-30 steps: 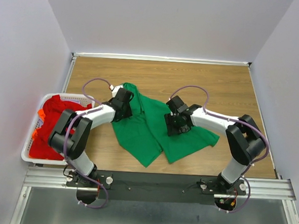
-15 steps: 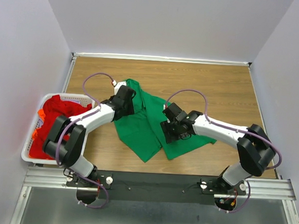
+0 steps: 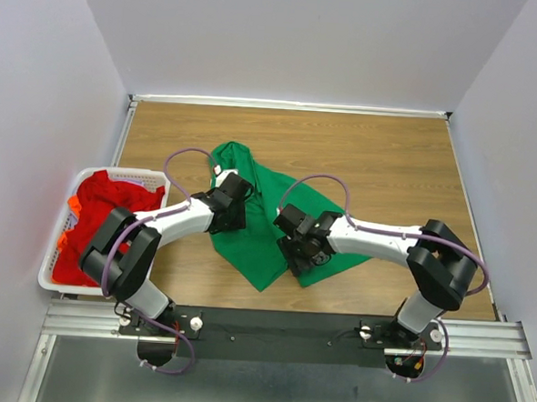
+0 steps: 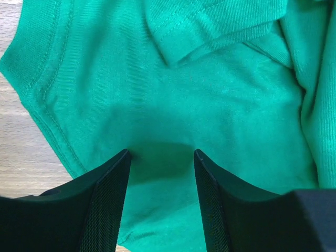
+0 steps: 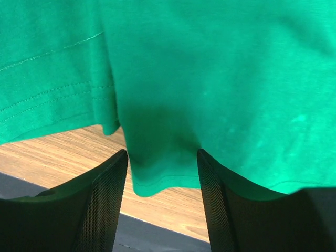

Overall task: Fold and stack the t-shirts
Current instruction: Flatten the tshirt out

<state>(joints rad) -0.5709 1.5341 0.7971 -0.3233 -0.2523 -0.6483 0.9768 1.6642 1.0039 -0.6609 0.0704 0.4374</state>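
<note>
Lying rumpled near the middle of the wooden desk [image 3: 407, 164], the bright green t-shirt [image 3: 267, 199] was spread in loose, overlapping folds, with one pointed corner reaching toward the near edge. To its left, at the side of the desk, a white slatted basket [image 3: 124, 171] held the red t-shirts [image 3: 99, 209] in a heap, a bit of orange showing at their left.

Both arms reached in from the near edge onto the green cloth. The left end effector [image 4: 161, 155] was open, its two black fingers apart over a flat patch of the shirt and gripping nothing. The right end effector [image 5: 163, 153] was likewise open, with its fingers on either side of a loose cloth edge beside a stitched hem [image 5: 52, 100] and bare wood just past it.

Farther out in the left wrist view, a ribbed band [image 4: 31, 58], probably the neckband, curved along the shirt's left side, and a sleeve lay doubled over the body. The far end of the shirt tapered toward the back of the desk.

Judging by its drape, the shirt would be light, soft and limp, neither slippery nor fragile. It would likely sag, bunch and slide over the wood when pulled. The firmer places to pinch looked like the stitched hems, the shoulder seams and the ribbed band, taking care to catch only the intended layer.
</note>
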